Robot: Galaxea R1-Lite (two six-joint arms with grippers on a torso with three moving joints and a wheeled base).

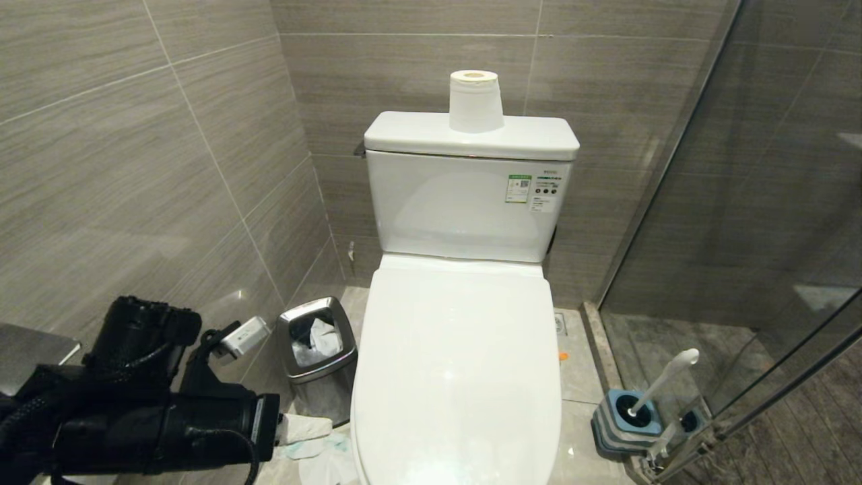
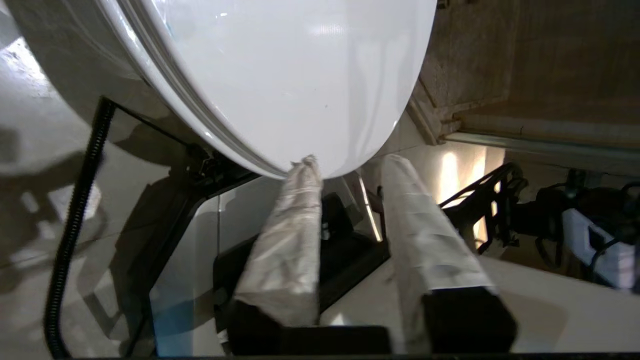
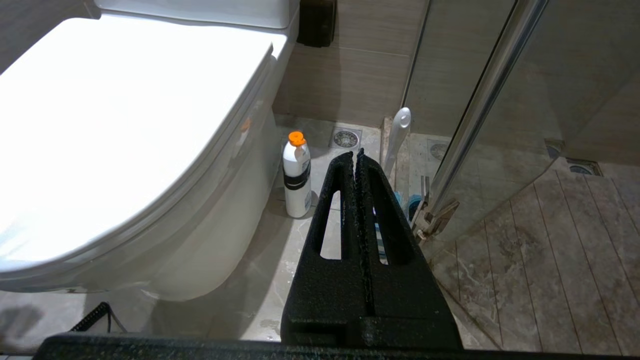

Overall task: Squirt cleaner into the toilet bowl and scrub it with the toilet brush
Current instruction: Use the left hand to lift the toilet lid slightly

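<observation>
The white toilet (image 1: 458, 364) has its lid (image 2: 300, 75) down, so the inside of the toilet bowl is hidden. My left gripper (image 2: 350, 162) is at the lid's front rim. Its white-wrapped fingers (image 2: 285, 250) stand apart with nothing between them, and one tip is at the rim's edge. In the head view this gripper (image 1: 310, 436) shows low at the toilet's left. The toilet brush (image 1: 663, 380) leans in its grey-and-blue holder (image 1: 623, 424) on the floor to the right. A white cleaner bottle (image 3: 296, 175) with an orange cap stands beside the toilet's base. My right gripper (image 3: 356, 152) is shut and empty above the floor.
A steel waste bin (image 1: 318, 357) with paper in it stands left of the toilet, close to my left arm. A paper roll (image 1: 475, 101) sits on the tank. A glass shower partition (image 1: 741, 236) closes off the right side. Tiled walls close off the left and back.
</observation>
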